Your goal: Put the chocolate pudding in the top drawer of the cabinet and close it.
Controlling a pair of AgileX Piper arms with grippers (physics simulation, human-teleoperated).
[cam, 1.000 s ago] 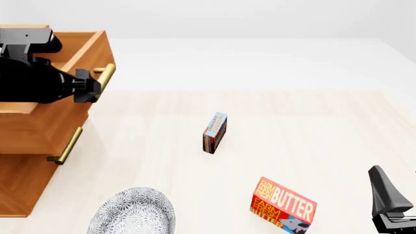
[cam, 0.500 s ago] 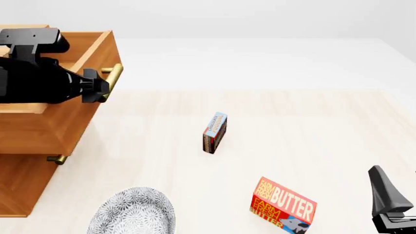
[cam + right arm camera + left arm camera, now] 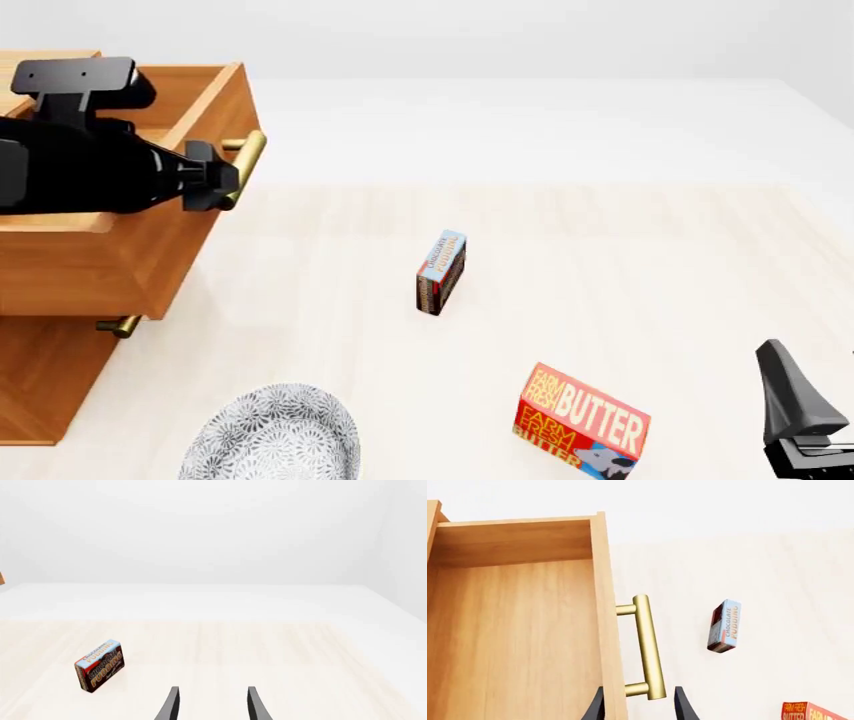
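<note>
Top drawer (image 3: 120, 250) drawn farther out of the cabinet (image 3: 40, 380) than before, left gripper (image 3: 639, 707) straddling its brass handle (image 3: 647, 647), grip uncertain, chocolate pudding (image 3: 441, 272) unmoved right of cabinet, right gripper (image 3: 212, 705) parted, empty.

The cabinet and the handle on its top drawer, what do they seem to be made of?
The cabinet looks like orange-brown wood with a smooth satin finish: faint grain lines run along the top drawer. The handle looks like brass or brass-coloured metal: a golden round bar with a soft sheen. As a simulator's render, only the look can be judged.
</note>
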